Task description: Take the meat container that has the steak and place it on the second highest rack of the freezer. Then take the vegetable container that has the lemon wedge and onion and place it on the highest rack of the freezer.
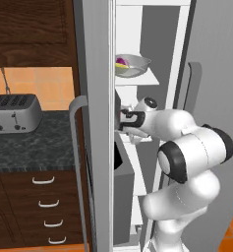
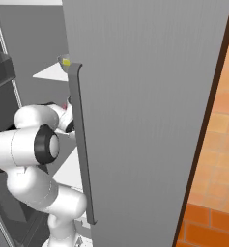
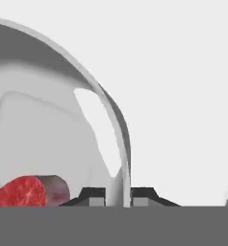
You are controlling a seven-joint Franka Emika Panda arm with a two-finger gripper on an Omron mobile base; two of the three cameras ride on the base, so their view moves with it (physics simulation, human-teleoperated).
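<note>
In the hand view my gripper (image 3: 119, 194) is shut on the thin rim of the grey meat container (image 3: 48, 129), one fingertip on each side of the wall. The red steak (image 3: 20, 192) lies inside it at the lower left. From the left base view my wrist (image 1: 137, 117) reaches into the open grey freezer (image 1: 96, 59), with the fingers hidden behind the door edge. One shelf higher, the vegetable container (image 1: 132, 66) rests on a white rack (image 1: 148, 78), with the purple onion (image 1: 121, 61) in it. A yellow lemon wedge (image 2: 66, 61) peeks past the door.
The freezer's left door with its long bar handle (image 1: 77, 162) stands close beside my arm, and the right door (image 2: 145, 96) blocks much of the right base view. A toaster (image 1: 14, 113) sits on the dark counter (image 1: 34, 147) above wooden drawers (image 1: 46, 197).
</note>
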